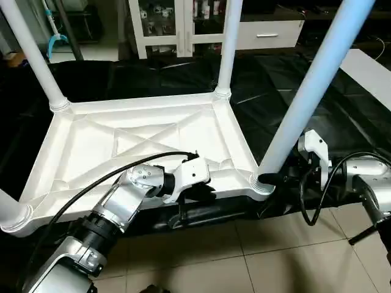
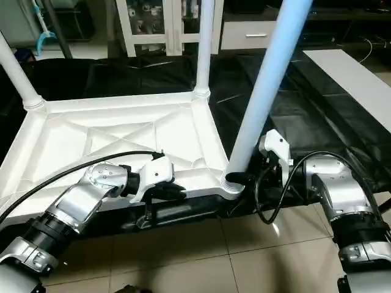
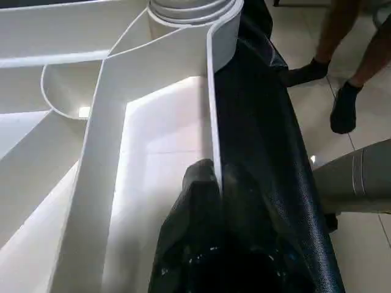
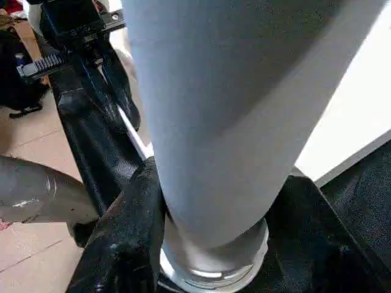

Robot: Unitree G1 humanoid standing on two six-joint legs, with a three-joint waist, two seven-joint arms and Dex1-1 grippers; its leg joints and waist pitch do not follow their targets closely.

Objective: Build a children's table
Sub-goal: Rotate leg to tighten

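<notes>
The children's table lies upside down, its white ribbed top [image 1: 91,152] on a black-covered surface, with white legs standing up from the corner sockets. My left gripper [image 1: 204,189] is shut on the top's near rim [image 3: 211,91], one finger on each side of the thin wall. At the near right corner my right gripper [image 1: 269,179] reaches around the base of the tall leg [image 1: 311,91]. In the right wrist view its black fingers [image 4: 131,232] press against both sides of that leg [image 4: 232,110], just above the socket collar.
Other legs rise at the far right [image 1: 229,43], far left [image 1: 33,55] and near left [image 1: 9,210]. A white glass-door cabinet [image 1: 165,24] stands behind. A white board [image 1: 372,73] lies at the right. Tiled floor [image 1: 244,256] is in front. A person's feet [image 3: 342,107] stand nearby.
</notes>
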